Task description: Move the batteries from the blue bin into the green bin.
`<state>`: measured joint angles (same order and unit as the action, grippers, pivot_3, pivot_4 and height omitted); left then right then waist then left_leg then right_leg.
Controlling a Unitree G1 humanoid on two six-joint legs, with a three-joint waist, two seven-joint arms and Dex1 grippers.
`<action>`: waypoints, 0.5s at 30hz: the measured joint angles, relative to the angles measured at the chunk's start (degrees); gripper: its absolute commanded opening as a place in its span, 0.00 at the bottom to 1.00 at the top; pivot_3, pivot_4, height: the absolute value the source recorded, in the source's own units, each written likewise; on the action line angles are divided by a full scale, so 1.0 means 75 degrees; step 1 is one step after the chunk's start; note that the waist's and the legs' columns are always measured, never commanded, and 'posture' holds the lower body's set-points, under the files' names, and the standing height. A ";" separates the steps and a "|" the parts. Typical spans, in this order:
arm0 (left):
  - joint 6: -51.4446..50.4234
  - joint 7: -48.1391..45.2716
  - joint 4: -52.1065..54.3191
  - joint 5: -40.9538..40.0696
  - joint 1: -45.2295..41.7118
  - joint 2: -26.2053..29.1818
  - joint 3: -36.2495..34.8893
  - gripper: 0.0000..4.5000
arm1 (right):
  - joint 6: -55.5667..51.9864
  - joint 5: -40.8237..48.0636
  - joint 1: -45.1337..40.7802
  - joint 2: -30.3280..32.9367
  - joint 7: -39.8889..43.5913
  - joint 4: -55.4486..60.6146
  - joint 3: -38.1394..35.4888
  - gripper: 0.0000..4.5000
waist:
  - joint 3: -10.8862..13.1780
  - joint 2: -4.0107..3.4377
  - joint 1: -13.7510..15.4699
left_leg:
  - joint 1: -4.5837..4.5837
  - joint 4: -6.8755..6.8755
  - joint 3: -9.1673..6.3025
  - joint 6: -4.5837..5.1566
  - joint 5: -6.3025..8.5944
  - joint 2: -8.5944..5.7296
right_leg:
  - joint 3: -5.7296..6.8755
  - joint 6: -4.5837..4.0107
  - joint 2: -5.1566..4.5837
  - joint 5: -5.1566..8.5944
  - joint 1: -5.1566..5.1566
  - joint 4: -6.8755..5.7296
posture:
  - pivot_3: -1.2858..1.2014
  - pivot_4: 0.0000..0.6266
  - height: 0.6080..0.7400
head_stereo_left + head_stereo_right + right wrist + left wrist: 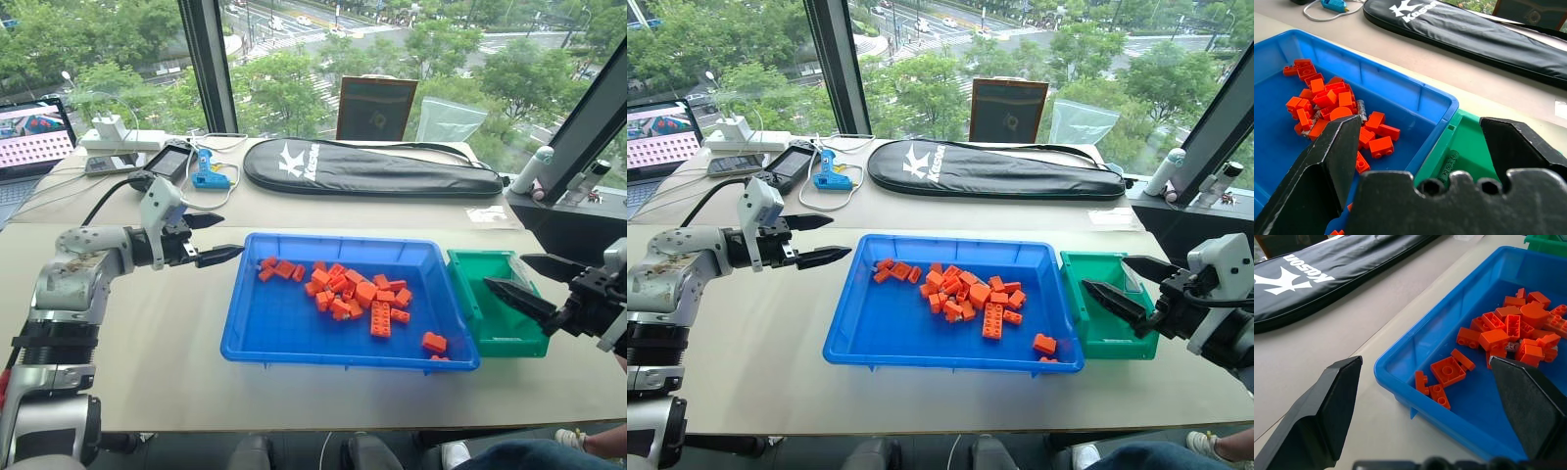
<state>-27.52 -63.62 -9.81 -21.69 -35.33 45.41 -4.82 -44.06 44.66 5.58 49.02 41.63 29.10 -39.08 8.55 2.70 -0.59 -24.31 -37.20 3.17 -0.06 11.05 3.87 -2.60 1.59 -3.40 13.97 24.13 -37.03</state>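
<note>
Two grippers, left [208, 238] and right [527, 284], hover spread and empty, flanking the blue bin [294, 333] on the table [167, 333]. Orange bricks [353, 292] hide the batteries; one grey cylinder [1361, 110] shows. The green bin [490, 328] touches the blue bin's right side, likely keeping transfers short.

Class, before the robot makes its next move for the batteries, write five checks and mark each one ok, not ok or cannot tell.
1. Left gripper open and empty, beside the blue bin: ok.
2. Right gripper open and empty, over the green bin: ok.
3. Green bin set against the blue bin's right end: ok.
4. Battery in plain sight: cannot tell; a grey piece peeks from the orange bricks.
5. Bricks clear of the pick: not ok, they are piled together.
</note>
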 measured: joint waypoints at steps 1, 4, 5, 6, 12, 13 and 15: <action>0.0000 0.0000 0.0000 0.0000 0.0000 0.0000 0.0000 1.00 | 0.0000 0.0000 0.0000 0.0000 0.0000 0.0000 0.0000 1.00 | 0.0000 0.0000 0.0000 | 0.0000 0.0000 0.0000 0.0000 0.0000 0.0000 | 0.0000 0.0000 0.0000 0.0000 0.0000 0.0000 | 0.52 0.24 0.95; -0.0433 -0.0426 -0.0324 -0.0031 -0.0680 -0.0013 0.0374 1.00 | -0.0213 -0.0008 0.0070 0.0398 -0.0004 0.0049 0.0015 1.00 | 0.0007 0.0000 0.0042 | -0.0016 -0.0017 -0.0007 0.0004 -0.0003 -0.0004 | 0.0003 0.0001 0.0001 0.0000 0.0006 -0.0009 | 0.52 0.24 0.95; -0.0562 -0.0634 -0.0368 -0.0037 -0.1085 -0.0011 0.0553 1.00 | -0.0310 -0.0013 0.0067 0.0630 0.0001 0.0162 0.0015 1.00 | 0.0007 0.0000 0.0070 | -0.0017 -0.0023 -0.0009 0.0006 -0.0004 -0.0005 | 0.0003 0.0002 0.0002 0.0000 0.0003 -0.0007 | 0.52 0.24 0.95; -0.0559 -0.0840 -0.0320 -0.0021 -0.1424 0.0010 0.0712 1.00 | -0.0377 -0.0038 0.0015 0.0861 -0.0022 0.0320 0.0063 1.00 | 0.0007 -0.0001 0.0081 | -0.0015 -0.0028 -0.0007 0.0006 -0.0004 -0.0005 | 0.0001 0.0002 0.0002 0.0000 -0.0001 -0.0005 | 0.52 0.24 0.95; -0.0532 -0.1541 0.0239 0.0217 -0.1938 -0.0225 0.1715 1.00 | -0.1248 0.0163 -0.1329 0.1702 -0.0694 0.1216 0.1519 1.00 | 0.0004 -0.0007 -0.0015 | -0.0011 -0.0027 -0.0007 0.0007 -0.0003 -0.0003 | -0.0014 0.0002 0.0008 -0.0001 0.0001 -0.0006 | 0.52 0.24 0.95; -0.0531 -0.1490 0.0225 0.0305 -0.1985 -0.0345 0.1840 1.00 | -0.1486 0.0277 -0.1588 0.1711 -0.0805 0.1278 0.1843 1.00 | 0.0005 -0.0005 -0.0018 | -0.0013 -0.0027 -0.0009 0.0007 -0.0003 -0.0002 | -0.0014 0.0002 0.0009 -0.0001 0.0002 -0.0006 | 0.52 0.24 0.95; -0.0539 -0.1465 0.0231 0.0408 -0.2127 -0.0486 0.2040 1.00 | -0.1909 0.0547 -0.2044 0.1708 -0.0973 0.1378 0.2513 1.00 | 0.0007 -0.0005 -0.0021 | -0.0023 -0.0031 -0.0011 0.0007 -0.0003 -0.0003 | -0.0015 0.0002 0.0009 -0.0001 0.0009 -0.0006 | 0.52 0.24 0.95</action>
<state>-31.56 -74.60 -8.08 -18.63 -51.29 41.77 10.48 -58.38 48.76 -9.76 61.83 34.34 39.44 -20.24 8.60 2.66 -0.75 -24.48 -37.44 3.09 -0.01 11.03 3.85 -2.71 1.60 -3.33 13.97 24.19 -37.08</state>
